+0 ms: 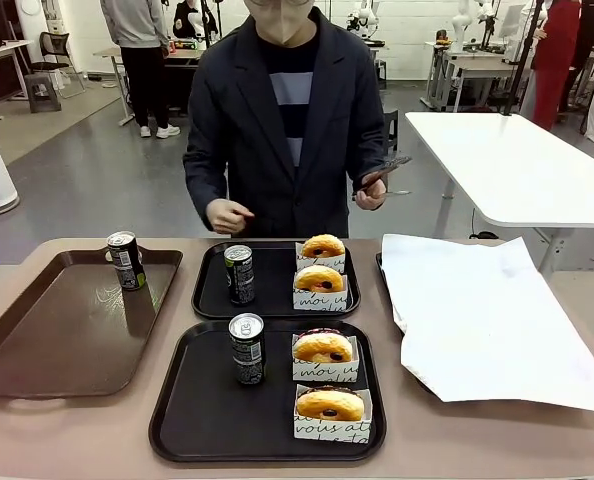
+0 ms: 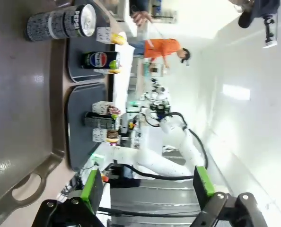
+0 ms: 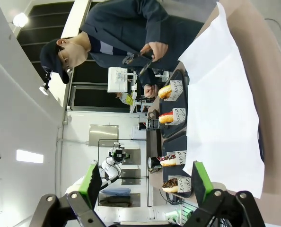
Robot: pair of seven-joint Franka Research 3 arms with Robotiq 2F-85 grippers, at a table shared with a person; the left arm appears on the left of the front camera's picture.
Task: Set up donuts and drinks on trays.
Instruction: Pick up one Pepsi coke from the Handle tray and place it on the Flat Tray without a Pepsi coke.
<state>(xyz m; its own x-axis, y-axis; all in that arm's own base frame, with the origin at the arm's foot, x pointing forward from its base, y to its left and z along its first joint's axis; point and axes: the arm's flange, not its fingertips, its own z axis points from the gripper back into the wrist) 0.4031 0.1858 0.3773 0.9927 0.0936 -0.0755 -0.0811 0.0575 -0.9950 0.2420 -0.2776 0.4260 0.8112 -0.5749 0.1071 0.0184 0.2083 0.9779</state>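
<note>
two black trays look set. the near tray (image 1: 177,420), at the bench's (image 1: 77,430) near edge, carries one drink can (image 1: 246,348) on its left side and two sleeved donuts (image 1: 323,348) (image 1: 329,405) stacked front to back on its right. the far tray (image 1: 209,300), just behind it, carries one can (image 1: 239,273) and two donuts (image 1: 319,279) (image 1: 323,246) the same way.

a third can (image 1: 126,260) stands on the far right corner of the brown tray (image 1: 37,340) at the bench's left end, so i judge it spare or not yet placed. count: three cans, four donuts, three black trays, one brown tray, one white paper sheet (image 1: 487,320) at the right end.

the left hand (image 2: 147,189) hangs spread, holding nothing. the right hand (image 3: 145,184) is likewise spread and empty. the person stands at the far edge holding tongs (image 1: 382,172).
</note>
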